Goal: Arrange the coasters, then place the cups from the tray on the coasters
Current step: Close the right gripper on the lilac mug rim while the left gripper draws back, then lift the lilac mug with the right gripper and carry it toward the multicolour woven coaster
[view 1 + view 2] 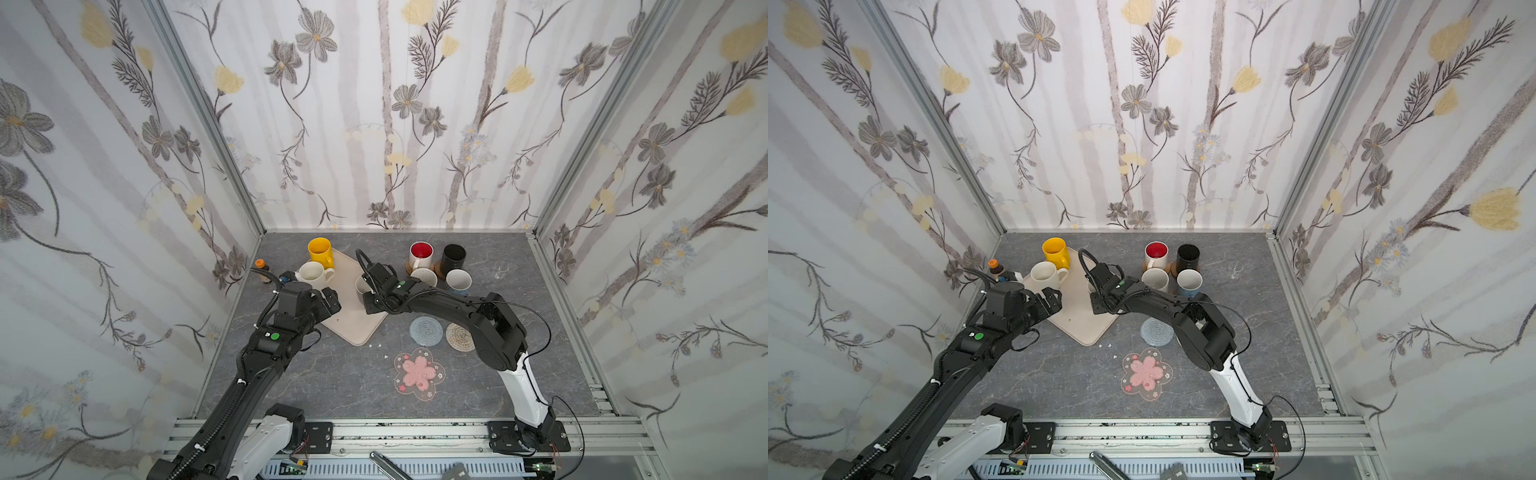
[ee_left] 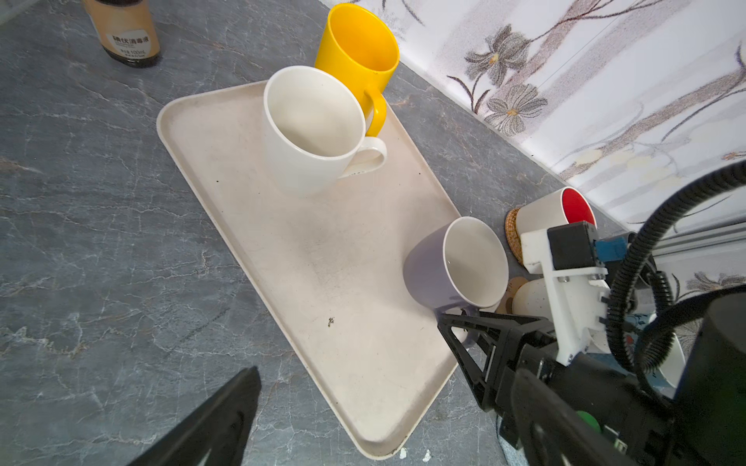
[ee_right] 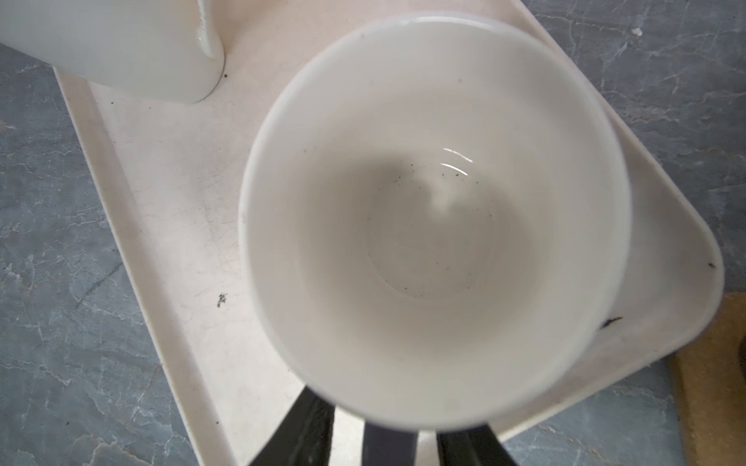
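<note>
The grey marbled desk [image 1: 316,386] carries the beige tray [image 1: 353,328], which lies slantwise with its long axis running from far left to near right. Beyond the tray's near-right end, free coasters lie on the desk, among them the grey-blue knitted coaster [image 1: 426,330] and the pink blossom coaster [image 1: 419,372]. The yellow mug [image 1: 320,249] and a cream-white mug [image 1: 312,274] stand at the tray's far end. The lavender-grey mug [image 2: 432,274] stands upright against the long rim on the right arm's side. It is therefore directly in front of the right gripper [image 3: 389,437] and well apart from the left gripper [image 1: 331,302], whose jaws are spread wide and empty above the opposite rim, nearer the cream-white mug. The lift looks to be the right arm's. The mug's handle [image 3: 389,448] points toward that arm and runs up and down the mug's wall. In the right wrist view the jaws straddle it, partly open, with a thin pale gap on either side, so I judge it not yet clamped. The squeeze has to cross the handle's narrow width.
</note>
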Tool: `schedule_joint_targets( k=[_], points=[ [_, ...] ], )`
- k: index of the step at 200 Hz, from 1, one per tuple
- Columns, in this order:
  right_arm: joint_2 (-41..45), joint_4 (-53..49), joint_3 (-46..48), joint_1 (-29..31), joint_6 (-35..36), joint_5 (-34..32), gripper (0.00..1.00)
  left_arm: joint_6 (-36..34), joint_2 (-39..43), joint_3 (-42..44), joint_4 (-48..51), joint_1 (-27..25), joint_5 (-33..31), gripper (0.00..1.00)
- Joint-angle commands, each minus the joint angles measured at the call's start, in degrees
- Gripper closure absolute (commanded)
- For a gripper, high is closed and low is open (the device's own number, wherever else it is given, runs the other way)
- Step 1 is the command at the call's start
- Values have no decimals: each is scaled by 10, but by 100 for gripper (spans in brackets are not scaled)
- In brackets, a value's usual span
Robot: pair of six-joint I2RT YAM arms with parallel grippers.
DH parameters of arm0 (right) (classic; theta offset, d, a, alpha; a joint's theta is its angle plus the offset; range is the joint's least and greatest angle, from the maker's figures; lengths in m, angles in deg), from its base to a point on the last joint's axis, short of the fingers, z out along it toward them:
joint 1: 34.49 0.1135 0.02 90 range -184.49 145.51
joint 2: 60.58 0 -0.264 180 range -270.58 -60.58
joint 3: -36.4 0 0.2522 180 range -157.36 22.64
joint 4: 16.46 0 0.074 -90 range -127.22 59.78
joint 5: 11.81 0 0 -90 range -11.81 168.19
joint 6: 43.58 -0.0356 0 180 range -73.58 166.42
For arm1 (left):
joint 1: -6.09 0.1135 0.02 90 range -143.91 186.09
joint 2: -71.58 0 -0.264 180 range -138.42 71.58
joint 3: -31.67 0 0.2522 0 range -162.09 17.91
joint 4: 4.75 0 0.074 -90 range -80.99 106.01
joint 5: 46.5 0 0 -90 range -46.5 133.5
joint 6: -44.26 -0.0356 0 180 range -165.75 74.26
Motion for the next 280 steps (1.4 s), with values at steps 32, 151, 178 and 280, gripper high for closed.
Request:
schedule_joint_targets(
  k=[32,151,178,280],
  points=[
    [-15,-11,-24,-3,11,-14,78,-7,-2,2,-14,0,-7,0],
    [89,-13,3,8,53,-32,100,-44,14,-7,-26,-1,38,0],
    [143,0,42,11,55,-30,100,-42,4,-17,-26,-5,56,0],
    [397,44,311,12,37,-66,100,18,-93,-71,-65,-147,-24,0]
  ],
)
